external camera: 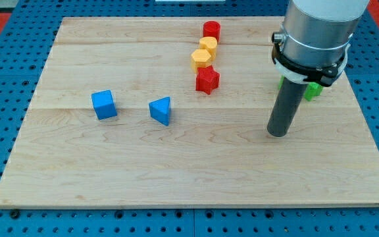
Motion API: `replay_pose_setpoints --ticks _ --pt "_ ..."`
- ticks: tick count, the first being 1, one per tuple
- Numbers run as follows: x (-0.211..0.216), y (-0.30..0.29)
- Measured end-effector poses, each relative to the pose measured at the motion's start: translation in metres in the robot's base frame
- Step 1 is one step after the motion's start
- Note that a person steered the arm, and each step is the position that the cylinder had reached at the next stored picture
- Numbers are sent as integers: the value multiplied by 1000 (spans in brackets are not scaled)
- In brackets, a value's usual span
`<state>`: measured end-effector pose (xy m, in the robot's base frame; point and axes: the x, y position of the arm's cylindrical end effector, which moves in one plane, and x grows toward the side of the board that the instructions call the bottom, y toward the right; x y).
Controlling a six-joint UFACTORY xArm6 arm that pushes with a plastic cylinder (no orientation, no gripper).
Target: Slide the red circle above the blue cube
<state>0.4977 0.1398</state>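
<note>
The red circle (211, 30) sits near the upper middle of the frame, close to the far edge of the wooden counter (176, 164). It heads a short chain of blocks running down and slightly left: just below it a yellow block (208, 46), rounded in outline, then a yellow hexagon-like block (201, 59) touching that one, and below these a red star (207, 80). The four lie close together, each touching or nearly touching its neighbour.

The blue cube (104, 105) rests in the left half of the frame, well apart from the red circle, which lies up and to the right of it. A blue triangular block (160, 110) stands to the right of the cube, with a gap between them.

There is no claw on this arm, so nothing spreads or pinches; the arm ends in a dark rod. My tip (278, 133) rests on the counter in the right part of the frame, below and well right of the red star, touching no block. A green block (313, 90) peeks out behind the rod at the right, mostly hidden by the arm's grey body, so its shape cannot be made out.
</note>
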Motion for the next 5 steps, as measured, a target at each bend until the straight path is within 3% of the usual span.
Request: replay_pose_setpoints --ticks 2,4,5 --pt "0 0" --pt "-6 -38" --pt "-46 -41"
